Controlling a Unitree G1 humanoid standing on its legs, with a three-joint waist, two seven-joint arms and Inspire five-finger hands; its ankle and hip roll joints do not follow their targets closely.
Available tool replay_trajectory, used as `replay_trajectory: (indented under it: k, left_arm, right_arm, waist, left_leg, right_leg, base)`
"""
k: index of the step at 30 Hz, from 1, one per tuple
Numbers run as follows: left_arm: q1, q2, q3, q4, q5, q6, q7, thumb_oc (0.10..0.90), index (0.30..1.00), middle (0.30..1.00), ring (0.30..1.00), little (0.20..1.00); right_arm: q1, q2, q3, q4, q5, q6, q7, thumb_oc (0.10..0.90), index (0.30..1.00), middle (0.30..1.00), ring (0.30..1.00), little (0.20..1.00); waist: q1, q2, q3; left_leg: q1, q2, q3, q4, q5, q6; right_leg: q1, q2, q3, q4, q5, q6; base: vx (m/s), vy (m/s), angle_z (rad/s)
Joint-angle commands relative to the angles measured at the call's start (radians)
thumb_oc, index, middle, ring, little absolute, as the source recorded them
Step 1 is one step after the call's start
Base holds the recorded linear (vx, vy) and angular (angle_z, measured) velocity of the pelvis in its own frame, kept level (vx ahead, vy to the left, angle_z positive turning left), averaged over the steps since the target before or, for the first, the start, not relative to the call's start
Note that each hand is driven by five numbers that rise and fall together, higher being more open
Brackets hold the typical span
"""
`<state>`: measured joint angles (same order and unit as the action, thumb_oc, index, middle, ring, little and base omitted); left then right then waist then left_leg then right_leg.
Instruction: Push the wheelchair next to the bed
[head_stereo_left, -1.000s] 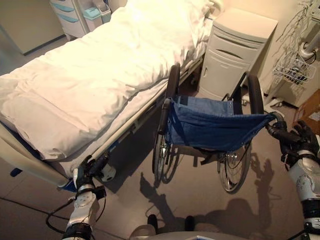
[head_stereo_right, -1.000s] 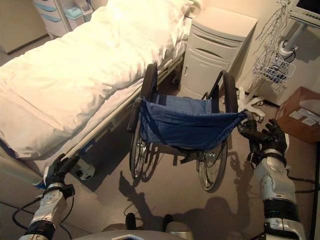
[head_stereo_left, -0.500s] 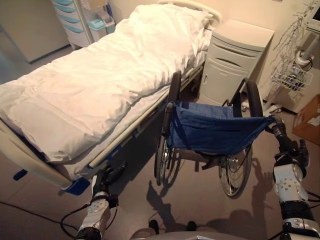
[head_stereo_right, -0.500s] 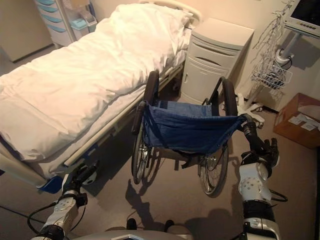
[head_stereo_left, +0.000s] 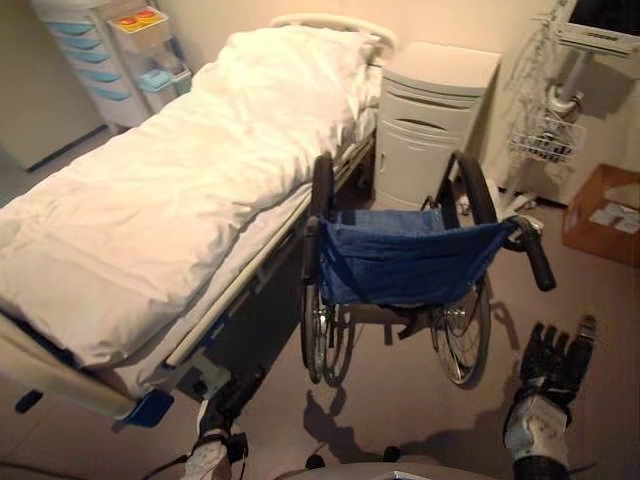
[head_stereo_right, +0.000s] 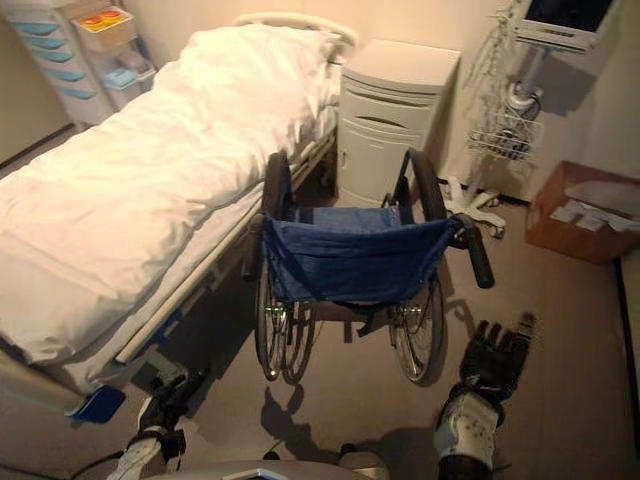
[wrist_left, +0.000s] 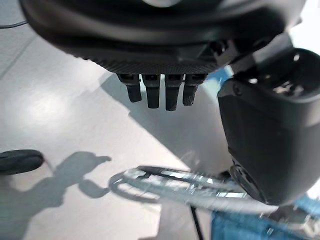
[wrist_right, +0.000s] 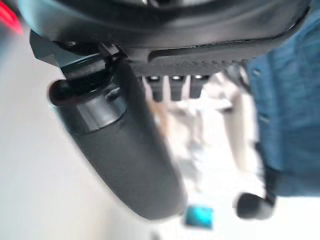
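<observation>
The wheelchair (head_stereo_left: 405, 265), with a blue denim back and black push handles, stands close beside the bed (head_stereo_left: 180, 190), facing the headboard. Its left wheel is right by the bed frame. My right hand (head_stereo_left: 550, 362) hangs open behind and below the wheelchair's right handle (head_stereo_left: 535, 262), apart from it, fingers spread. My left hand (head_stereo_left: 228, 400) is low by the bed's foot corner, open and holding nothing. In the left wrist view its straight fingers (wrist_left: 157, 92) point over the floor toward a wheel rim (wrist_left: 175, 186). The right wrist view has blue cloth (wrist_right: 292, 100) beyond the hand.
A white bedside cabinet (head_stereo_left: 432, 120) stands just ahead of the wheelchair. A stand with a wire basket (head_stereo_left: 548, 135) and a cardboard box (head_stereo_left: 605, 208) are at the right. A drawer cart (head_stereo_left: 110, 60) is at the back left. Bare floor lies behind the wheelchair.
My right hand has let go of the right handle and dropped back. The left hand has sunk lower. The camera has shifted, so the whole scene sits differently.
</observation>
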<state>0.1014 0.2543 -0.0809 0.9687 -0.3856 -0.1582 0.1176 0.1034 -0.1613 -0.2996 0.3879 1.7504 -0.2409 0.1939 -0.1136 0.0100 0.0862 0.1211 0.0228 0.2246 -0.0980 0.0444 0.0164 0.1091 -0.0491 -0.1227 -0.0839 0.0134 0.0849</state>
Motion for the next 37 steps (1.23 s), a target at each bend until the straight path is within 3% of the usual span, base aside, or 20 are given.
replay_trajectory:
  k: [1,3,7,8,9,11,12,13,14,15,16,17,18,19,23,24,26,31,34,37]
  left_arm:
    - [-0.072,0.078,0.064,0.028,0.027,-0.074,-0.022,0.800,0.900,0.900,0.900,0.900]
    - [-0.072,0.081,0.067,0.036,0.029,-0.073,-0.029,0.800,0.900,0.900,0.900,0.900]
    - [-0.070,0.081,0.066,0.058,0.035,-0.072,-0.042,0.800,0.900,0.900,0.900,0.900]
    - [-0.076,0.078,0.053,0.079,0.023,-0.080,-0.041,0.800,0.900,0.900,0.900,0.900]
    - [-0.079,0.079,0.045,0.089,0.017,-0.082,-0.042,0.800,0.900,0.900,0.900,0.900]
    - [-0.089,0.075,0.028,0.096,0.003,-0.077,-0.037,0.800,0.900,0.900,0.900,0.900]
    - [-0.094,0.073,0.016,0.095,-0.005,-0.070,-0.034,0.800,0.900,0.900,0.900,0.900]
    - [-0.104,0.063,-0.003,0.098,-0.012,-0.062,-0.028,0.800,0.900,0.900,0.900,0.900]
    - [-0.105,0.062,-0.004,0.098,-0.013,-0.062,-0.028,0.800,0.900,0.900,0.900,0.900]
    - [-0.110,0.057,-0.018,0.099,-0.026,-0.058,-0.027,0.800,0.900,0.900,0.900,0.900]
    - [-0.112,0.057,-0.020,0.100,-0.028,-0.058,-0.027,0.800,0.900,0.900,0.900,0.900]
    - [-0.115,0.050,-0.026,0.107,-0.040,-0.052,-0.038,0.800,0.900,0.900,0.900,0.900]
    - [-0.116,0.049,-0.027,0.109,-0.044,-0.050,-0.042,0.800,0.900,0.900,0.900,0.900]
    - [-0.116,0.042,-0.034,0.111,-0.048,-0.044,-0.057,0.800,0.900,0.900,0.900,0.900]
    - [-0.108,0.030,-0.035,0.132,-0.049,-0.029,-0.100,0.800,0.900,0.900,0.900,0.900]
    - [-0.108,0.030,-0.032,0.134,-0.045,-0.012,-0.112,0.800,0.900,0.900,0.900,0.900]
    - [-0.109,0.027,-0.034,0.143,-0.036,0.002,-0.122,0.800,0.900,0.900,0.900,0.900]
    - [-0.097,0.003,-0.098,0.173,0.019,0.017,-0.195,0.800,0.900,0.900,0.900,0.900]
    - [-0.092,-0.007,-0.108,0.173,0.001,0.021,-0.211,0.800,0.900,0.900,0.900,0.900]
    - [-0.083,-0.021,-0.118,0.170,0.013,0.037,-0.221,0.800,0.900,0.900,0.900,0.900]
  right_arm:
    - [-0.120,-0.139,-0.056,-0.061,-0.049,0.096,0.331,0.800,0.900,0.900,0.900,0.900]
    - [-0.124,-0.162,-0.066,-0.051,-0.013,0.096,0.360,0.800,0.900,0.900,0.900,0.900]
    - [-0.142,-0.169,-0.140,-0.019,0.104,-0.033,0.246,0.800,0.900,0.900,0.900,0.900]
    - [-0.154,-0.165,-0.190,0.046,0.121,-0.136,0.095,0.800,0.900,0.900,0.900,0.900]
    - [-0.157,-0.169,-0.221,0.108,0.102,-0.175,-0.022,0.800,0.900,0.900,0.900,0.900]
    - [-0.163,-0.171,-0.244,0.196,-0.004,-0.201,-0.212,0.800,0.900,0.900,0.900,0.900]
    - [-0.159,-0.174,-0.241,0.247,-0.117,-0.176,-0.352,0.800,0.900,0.900,0.900,0.900]
    - [-0.150,-0.179,-0.206,0.344,-0.318,-0.117,-0.463,0.800,0.900,0.900,0.900,0.900]
    - [-0.151,-0.179,-0.204,0.349,-0.335,-0.109,-0.475,0.800,0.900,0.900,0.900,0.900]
    - [-0.142,-0.176,-0.170,0.400,-0.475,-0.040,-0.503,0.800,0.900,0.900,0.900,0.900]
    - [-0.136,-0.175,-0.151,0.426,-0.501,-0.034,-0.496,0.800,0.900,0.900,0.900,0.900]
    - [-0.116,-0.168,-0.081,0.512,-0.675,0.024,-0.491,0.800,0.900,0.900,0.900,0.900]
    - [-0.113,-0.166,-0.072,0.522,-0.719,0.040,-0.500,0.800,0.900,0.900,0.900,0.900]
    - [-0.086,-0.149,0.013,0.611,-0.874,0.061,-0.452,0.800,0.900,0.900,0.900,0.900]
    - [-0.046,-0.142,0.221,0.728,-1.382,0.076,-0.359,0.800,0.900,0.900,0.900,0.900]
    - [-0.038,-0.142,0.284,0.736,-1.432,0.063,-0.340,0.800,0.900,0.900,0.900,0.900]
    - [-0.035,-0.139,0.341,0.727,-1.477,0.078,-0.322,0.800,0.900,0.900,0.900,0.900]
    - [-0.025,-0.101,0.451,0.765,-1.486,0.113,-0.135,0.800,0.900,0.900,0.900,0.900]
    - [-0.022,-0.089,0.479,0.776,-1.506,0.110,-0.089,0.800,0.900,0.900,0.900,0.900]
    - [-0.030,-0.076,0.498,0.788,-1.497,0.151,-0.077,0.800,0.900,0.900,0.900,0.900]
  waist:
    - [0.016,-0.019,0.000]
    - [0.015,-0.021,-0.001]
    - [0.013,-0.022,-0.008]
    - [0.012,-0.019,-0.011]
    - [0.012,-0.017,-0.014]
    - [0.015,-0.015,-0.016]
    - [0.016,-0.015,-0.013]
    - [0.023,-0.014,-0.010]
    - [0.023,-0.014,-0.009]
    - [0.026,-0.014,-0.007]
    - [0.028,-0.015,-0.005]
    - [0.031,-0.015,-0.002]
    - [0.033,-0.015,-0.003]
    - [0.039,-0.015,0.001]
    - [0.044,-0.016,0.016]
    - [0.047,-0.016,0.018]
    - [0.047,-0.017,0.023]
    - [0.047,-0.007,0.027]
    - [0.048,-0.003,0.028]
    - [0.057,-0.003,0.025]
  left_leg:
    - [0.001,-0.053,0.035,0.037,-0.107,-0.006]
    - [0.000,-0.053,0.036,0.037,-0.108,-0.008]
    - [0.000,-0.050,0.041,0.037,-0.112,-0.013]
    - [0.003,-0.051,0.040,0.035,-0.114,-0.014]
    - [0.008,-0.053,0.037,0.032,-0.120,-0.013]
    - [0.004,-0.054,0.037,0.033,-0.115,-0.013]
    - [0.006,-0.055,0.034,0.034,-0.115,-0.012]
    - [0.009,-0.057,0.026,0.035,-0.117,-0.009]
    - [0.005,-0.056,0.027,0.035,-0.112,-0.009]
    - [0.007,-0.058,0.021,0.035,-0.114,-0.007]
    - [0.003,-0.058,0.022,0.036,-0.108,-0.007]
    - [0.000,-0.059,0.019,0.036,-0.103,-0.004]
    - [-0.002,-0.059,0.019,0.036,-0.102,-0.003]
    - [-0.007,-0.059,0.014,0.037,-0.098,-0.001]
    - [-0.009,-0.058,0.000,0.036,-0.095,0.002]
    - [-0.009,-0.057,-0.004,0.037,-0.095,0.002]
    - [-0.008,-0.057,-0.008,0.040,-0.096,0.002]
    - [-0.003,-0.056,-0.026,0.042,-0.099,0.000]
    - [-0.002,-0.055,-0.031,0.047,-0.100,-0.001]
    - [0.000,-0.056,-0.038,0.052,-0.102,-0.003]
  right_leg:
    - [-0.064,0.018,-0.009,0.085,-0.031,0.024]
    - [-0.064,0.017,-0.011,0.084,-0.032,0.025]
    - [-0.065,0.017,-0.014,0.084,-0.034,0.028]
    - [-0.063,0.017,-0.015,0.082,-0.035,0.029]
    - [-0.060,0.018,-0.015,0.081,-0.040,0.032]
    - [-0.063,0.019,-0.014,0.079,-0.030,0.029]
    - [-0.061,0.019,-0.016,0.081,-0.030,0.029]
    - [-0.057,0.020,-0.016,0.084,-0.032,0.028]
    - [-0.060,0.020,-0.016,0.083,-0.027,0.026]
    - [-0.057,0.021,-0.016,0.084,-0.030,0.026]
    - [-0.061,0.022,-0.016,0.083,-0.024,0.024]
    - [-0.063,0.023,-0.016,0.084,-0.022,0.022]
    - [-0.065,0.023,-0.015,0.084,-0.021,0.022]
    - [-0.068,0.023,-0.016,0.084,-0.020,0.020]
    - [-0.063,0.021,-0.022,0.082,-0.021,0.019]
    - [-0.061,0.019,-0.025,0.083,-0.022,0.019]
    - [-0.057,0.018,-0.028,0.083,-0.025,0.018]
    - [-0.044,0.019,-0.036,0.089,-0.042,0.011]
    - [-0.041,0.020,-0.038,0.093,-0.046,0.008]
    - [-0.030,0.020,-0.051,0.092,-0.052,0.006]
  base:
    - [0.00,0.000,0.00]
    - [-0.02,-0.006,0.05]
    - [0.00,0.000,0.00]
    - [0.00,0.000,0.00]
    - [0.00,0.000,0.00]
    - [0.00,0.001,0.02]
    - [0.00,0.000,0.00]
    - [0.00,0.000,0.00]
    - [0.00,-0.021,-0.05]
    - [-0.03,-0.021,-0.04]
    - [-0.03,-0.030,-0.07]
    - [-0.04,-0.028,-0.04]
    - [-0.05,-0.037,-0.05]
    - [-0.05,-0.031,-0.06]
    - [-0.05,-0.031,-0.02]
    - [-0.03,-0.027,0.06]
    - [-0.01,-0.011,0.02]
    - [-0.01,-0.013,0.08]
    - [-0.01,-0.005,0.07]
    - [0.00,-0.023,0.08]
